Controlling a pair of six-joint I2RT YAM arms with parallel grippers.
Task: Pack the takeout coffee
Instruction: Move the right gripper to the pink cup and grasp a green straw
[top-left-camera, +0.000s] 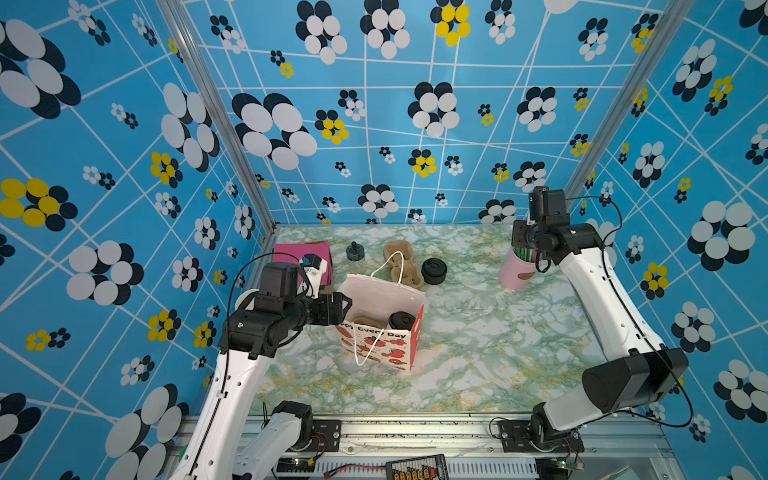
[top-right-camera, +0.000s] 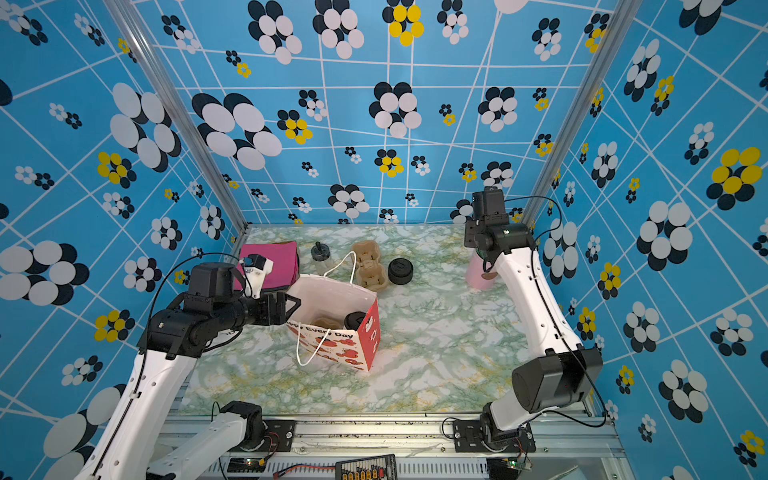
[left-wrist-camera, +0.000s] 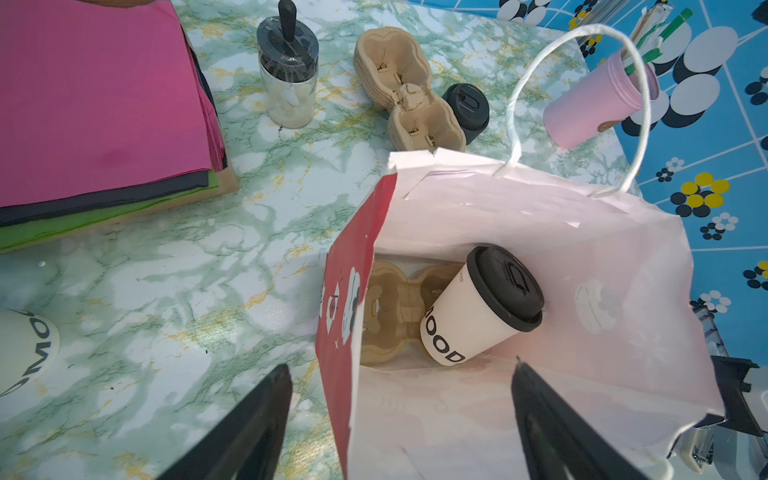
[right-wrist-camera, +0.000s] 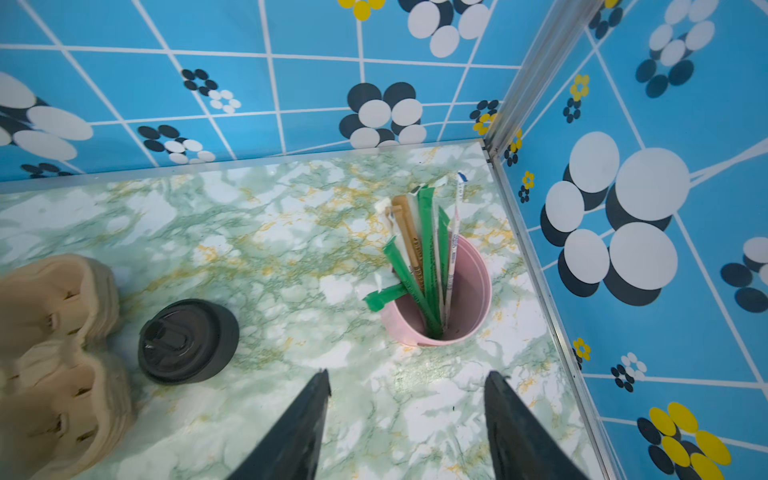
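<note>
Both top views: high, from the near edge, tilted down over the table (top-left-camera: 478, 332), framing nearly identical. Left wrist view: close, looking into the paper bag (left-wrist-camera: 540, 232). Right wrist view: close above the pink cup (right-wrist-camera: 469, 291). Black lid stack (right-wrist-camera: 187, 340) shows in all four.

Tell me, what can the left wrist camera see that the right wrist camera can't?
Only the left wrist view: the takeout coffee inside the paper bag, with a cup carrier at the bag's bottom, plus the pink napkins, a jar and the open left hand. Only the right wrist view: the inside of the pink cup, down to where the wrapped straws stand, and the open right hand. Both: the pink cup itself, the stack of cup carriers, the black lids and the marbled table.
</note>
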